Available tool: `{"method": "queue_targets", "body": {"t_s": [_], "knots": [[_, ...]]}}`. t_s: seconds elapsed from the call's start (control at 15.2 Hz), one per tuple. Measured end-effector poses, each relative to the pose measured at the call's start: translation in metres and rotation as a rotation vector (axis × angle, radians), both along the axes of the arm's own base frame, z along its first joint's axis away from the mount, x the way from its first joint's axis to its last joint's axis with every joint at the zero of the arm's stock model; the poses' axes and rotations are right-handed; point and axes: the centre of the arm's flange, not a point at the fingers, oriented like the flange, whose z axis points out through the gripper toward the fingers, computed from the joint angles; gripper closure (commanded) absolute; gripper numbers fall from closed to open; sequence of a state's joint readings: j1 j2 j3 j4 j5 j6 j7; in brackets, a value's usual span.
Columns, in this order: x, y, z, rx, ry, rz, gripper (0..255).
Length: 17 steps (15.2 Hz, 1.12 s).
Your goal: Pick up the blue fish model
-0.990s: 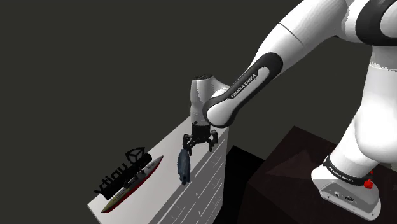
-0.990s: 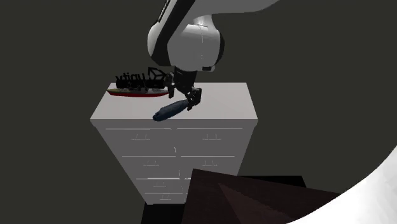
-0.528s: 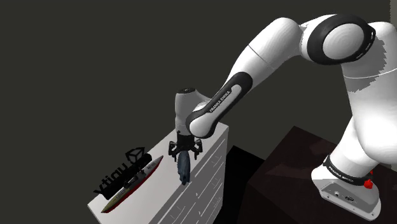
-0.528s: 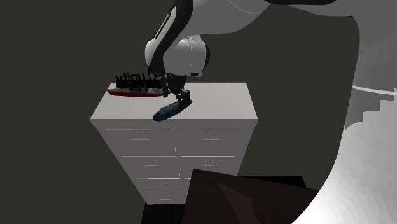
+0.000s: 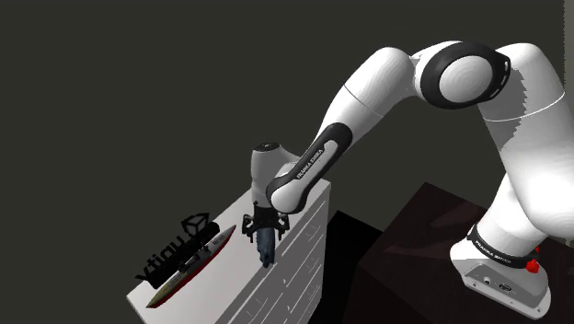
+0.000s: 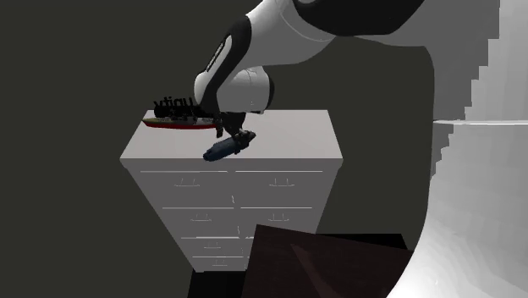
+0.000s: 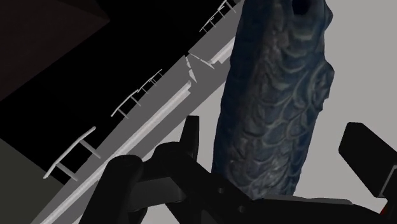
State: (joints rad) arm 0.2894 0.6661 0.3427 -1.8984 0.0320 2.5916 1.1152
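The blue fish model [image 5: 266, 248] [image 6: 220, 151] [image 7: 273, 108], dark blue and scaly, lies on the white dresser's top [image 5: 221, 276] [image 6: 288, 140] near its front edge. My black gripper [image 5: 264, 230] [image 6: 235, 138] [image 7: 273, 127] is down over one end of the fish. It is open, with one finger on each side of the body. In the wrist view a gap of grey surface shows between the fish and one of the fingers [image 7: 368, 156]. The fish rests on the dresser, not lifted.
A long red and dark ship model [image 5: 189, 269] [image 6: 182, 124] and a black logo figure [image 5: 175, 250] [image 6: 179, 107] stand on the dresser beyond the fish. Drawer fronts with handles [image 7: 137, 95] drop away just past it. The dark brown stand [image 5: 432, 248] sits lower.
The arm has swung in and lowered the gripper from above the fish down around its end. The fish has stayed where it was.
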Motion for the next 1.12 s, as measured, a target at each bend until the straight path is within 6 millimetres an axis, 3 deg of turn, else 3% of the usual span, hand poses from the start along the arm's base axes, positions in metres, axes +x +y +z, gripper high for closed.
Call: {"method": "queue_targets", "body": {"t_s": [0.07,0.13,0.79,1.12], "knots": [[-0.001,0.0,-0.003,0.0,0.0,0.0,0],[-0.001,0.001,-0.005,0.0,0.0,0.0,255],[-0.001,0.002,-0.006,0.002,-0.002,0.0,255],[-0.001,0.002,0.015,0.0,0.0,0.0,255]]}}
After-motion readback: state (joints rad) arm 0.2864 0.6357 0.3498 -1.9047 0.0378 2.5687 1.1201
